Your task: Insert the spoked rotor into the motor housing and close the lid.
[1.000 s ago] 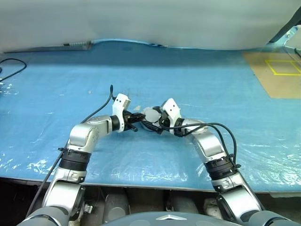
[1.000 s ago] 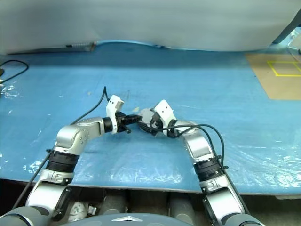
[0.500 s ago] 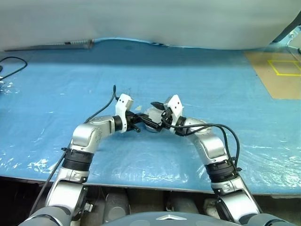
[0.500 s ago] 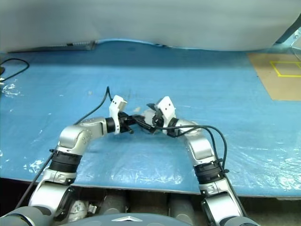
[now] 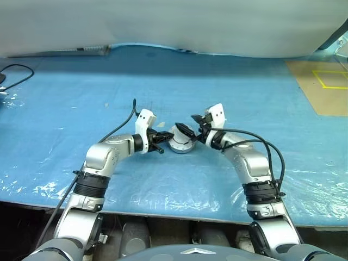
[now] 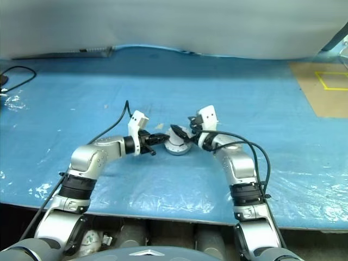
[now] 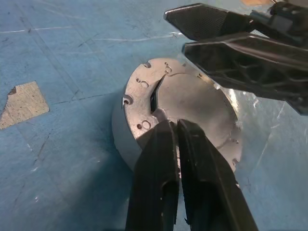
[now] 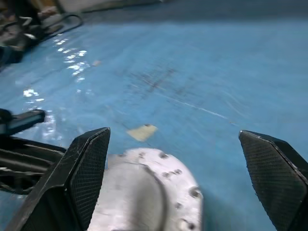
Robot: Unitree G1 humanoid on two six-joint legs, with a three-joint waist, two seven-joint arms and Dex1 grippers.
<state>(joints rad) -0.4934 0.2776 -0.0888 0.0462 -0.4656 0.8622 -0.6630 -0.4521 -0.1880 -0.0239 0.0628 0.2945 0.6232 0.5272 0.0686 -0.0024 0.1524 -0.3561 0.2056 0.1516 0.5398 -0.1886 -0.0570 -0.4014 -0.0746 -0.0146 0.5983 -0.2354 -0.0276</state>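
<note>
1. Nearest the robot, on the blue plastic sheet [image 5: 163,179] covering the table, both arms angle inward so that their grippers meet around the motor housing [image 5: 180,144].
2. From the left side, the left gripper [image 7: 174,126] has its two black fingers pressed together with nothing between them; in its wrist view their tips lie on the near edge of the lid [image 7: 197,103].
3. That lid sits flat on top of the housing, a grey disc with small holes round its rim and a dark slit running in from one side. The housing itself stands upright on the sheet, its silver wall [image 7: 121,139] showing below the lid.
4. Opposite, the right gripper [image 5: 190,126] has its jaws spread wide and holds nothing. In its wrist view the two fingers stand far apart, with the lidded housing [image 8: 149,192] low between them, closer to one finger [image 8: 89,168] than to the other [image 8: 274,168].
5. Seen from the left wrist, the right gripper's fingers [image 7: 240,53] hang just past the far rim of the lid; whether they touch it cannot be told.
6. Beyond the housing, a small pale scrap [image 8: 142,132] lies on the sheet.
7. Farther off, a black cable [image 5: 13,73] curls near the table's left edge, and a brown board with yellow lines [image 5: 323,87] lies at the far right.
</note>
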